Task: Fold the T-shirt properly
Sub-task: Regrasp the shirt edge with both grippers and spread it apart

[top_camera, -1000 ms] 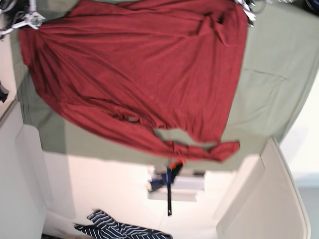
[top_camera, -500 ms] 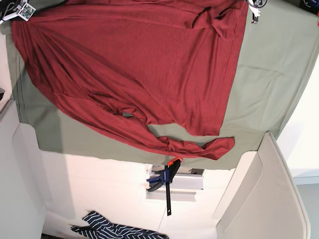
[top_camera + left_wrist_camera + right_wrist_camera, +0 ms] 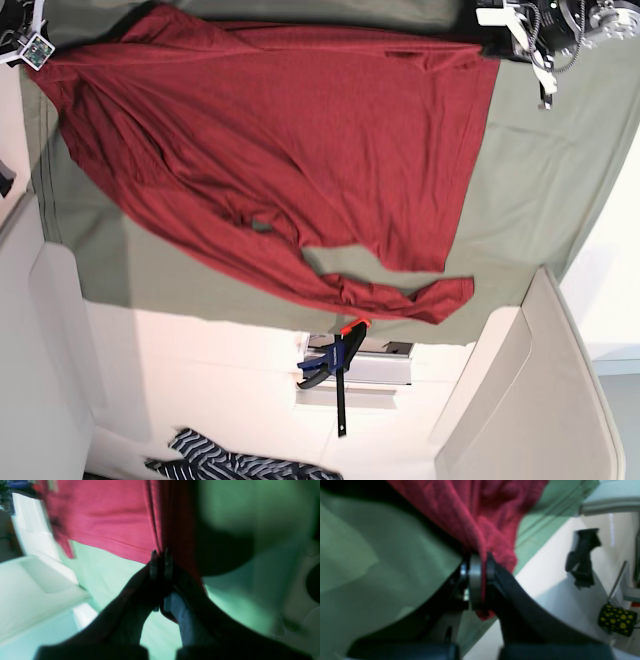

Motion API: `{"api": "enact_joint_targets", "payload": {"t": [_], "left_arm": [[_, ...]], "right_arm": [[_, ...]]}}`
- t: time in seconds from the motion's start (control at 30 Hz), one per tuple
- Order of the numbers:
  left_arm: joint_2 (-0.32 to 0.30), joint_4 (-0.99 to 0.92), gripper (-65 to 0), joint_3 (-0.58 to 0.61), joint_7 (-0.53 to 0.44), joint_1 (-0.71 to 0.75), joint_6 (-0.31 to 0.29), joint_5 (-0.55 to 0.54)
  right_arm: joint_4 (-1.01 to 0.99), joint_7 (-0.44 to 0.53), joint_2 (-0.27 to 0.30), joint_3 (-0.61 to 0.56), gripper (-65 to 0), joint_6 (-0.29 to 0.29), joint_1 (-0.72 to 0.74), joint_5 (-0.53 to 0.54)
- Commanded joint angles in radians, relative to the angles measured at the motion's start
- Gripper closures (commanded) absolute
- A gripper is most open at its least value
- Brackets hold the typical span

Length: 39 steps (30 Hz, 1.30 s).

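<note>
The dark red T-shirt (image 3: 300, 140) lies spread on the sage-green cloth (image 3: 540, 170), one long sleeve trailing toward the cloth's near edge (image 3: 380, 295). My left gripper (image 3: 160, 555) is shut on a bunched fold of the T-shirt (image 3: 105, 517); in the base view it sits at the shirt's top right corner (image 3: 498, 45). My right gripper (image 3: 480, 562) is shut on a pinch of the red fabric (image 3: 480, 512), and in the base view it is at the top left corner (image 3: 35, 50). Both wrist views are blurred.
A blue and orange clamp (image 3: 335, 365) grips the cloth's edge. A navy-and-white striped garment (image 3: 240, 465) lies at the bottom. White panels (image 3: 520, 400) flank the cloth. A black clamp (image 3: 582, 555) and a yellow-dotted black object (image 3: 617, 620) stand to the right in the right wrist view.
Both grippers have kept hold of the shirt's corners. The arm at the base view's right has come further into the picture, and the shirt's top edge has shifted down with new folds.
</note>
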Motion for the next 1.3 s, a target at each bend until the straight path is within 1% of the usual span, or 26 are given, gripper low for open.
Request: {"api": "enact_joint_targets", "payload": {"t": [0.0, 0.1, 0.17, 0.23, 0.3, 0.37, 0.47, 0.57, 0.73, 0.87, 0.9, 0.97, 1.0, 1.03, 1.07, 1.1, 1.13, 1.2, 1.27], "left_arm": [[-0.019, -0.009, 0.0, -0.012, -0.015, -0.032, -0.001, 0.008], [-0.009, -0.074, 0.0, -0.012, -0.087, -0.127, -0.045, 0.009], [0.0, -0.126, 0.0, -0.012, -0.128, -0.192, -0.078, -0.011], [0.012, -0.181, 0.0, -0.011, -0.192, -0.253, -0.119, -0.041], [0.029, -0.235, 0.0, -0.011, -0.259, -0.304, -0.166, -0.042], [0.051, -0.292, 0.0, -0.01, -0.295, -0.353, -0.198, -0.042], [0.076, -0.375, 0.0, 0.002, -0.325, -0.42, -0.198, -0.042], [0.1, -0.442, 0.0, 0.031, -0.337, -0.489, -0.198, -0.042], [0.122, -0.52, 0.0, 0.122, -0.358, -0.573, -0.198, -0.042], [0.132, -0.562, 0.0, 0.194, -0.359, -0.613, -0.198, -0.042], [0.133, -0.569, -2.3, 0.207, -0.359, -0.62, -0.198, -0.043], [0.133, -0.576, -19.7, 0.214, -0.368, -0.62, -0.198, -0.043], [0.132, -0.581, -27.6, 0.214, -0.37, -0.62, -0.198, -0.045], [0.132, -0.586, -33.5, 0.214, -0.365, -0.62, -0.198, -0.06], [0.13, -0.589, -36.5, 0.214, -0.348, -0.62, -0.198, -0.088], [0.129, -0.589, -36.8, 0.214, -0.32, -0.62, -0.198, -0.122], [0.129, -0.587, -36.8, 0.214, -0.286, -0.62, -0.198, -0.164], [0.125, -0.575, -36.8, 0.214, -0.225, -0.62, -0.198, -0.238], [0.112, -0.543, -36.8, 0.214, -0.189, -0.62, -0.198, -0.305]], "right_arm": [[-0.007, 0.009, 0.022, 0.013, 0.0, -0.013, 0.03, 0.002], [-0.054, 0.015, 0.021, -0.002, 0.0, 0.005, 0.08, 0.021], [-0.081, 0.017, 0.02, -0.015, 0.0, 0.005, 0.107, 0.021], [-0.103, 0.02, 0.02, -0.027, 0.0, 0.005, 0.13, 0.021], [-0.121, 0.025, 0.019, -0.049, 0.0, 0.005, 0.156, 0.021], [-0.139, 0.026, 0.019, -0.087, 0.0, 0.005, 0.185, 0.021], [-0.167, 0.026, 0.019, -0.158, 0.0, 0.004, 0.233, 0.016], [-0.209, 0.026, -0.005, -0.21, 0.0, 0.002, 0.288, -0.003], [-0.258, 0.026, -0.061, -0.222, 0.0, 0.0, 0.34, -0.002], [-0.259, 0.026, -0.08, -0.222, 0.0, 0.0, 0.336, 0.0], [-0.259, 0.026, -0.08, -0.222, 0.0, 0.0, 0.336, 0.006], [-0.259, 0.026, -0.08, -0.222, 0.0, 0.0, 0.336, 0.014], [-0.259, 0.026, -0.079, -0.222, -7.2, -0.001, 0.336, 0.015], [-0.259, 0.026, -0.079, -0.222, -17.9, -0.002, 0.336, 0.019], [-0.259, 0.026, -0.08, -0.222, -27.0, -0.011, 0.336, 0.019], [-0.259, 0.026, -0.08, -0.222, -33.7, -0.023, 0.336, 0.021], [-0.256, 0.026, -0.08, -0.222, -36.5, -0.04, 0.336, 0.021], [-0.236, 0.026, -0.077, -0.222, -36.5, -0.066, 0.336, 0.021], [-0.196, 0.026, -0.072, -0.222, -36.5, -0.068, 0.336, 0.021]]}}
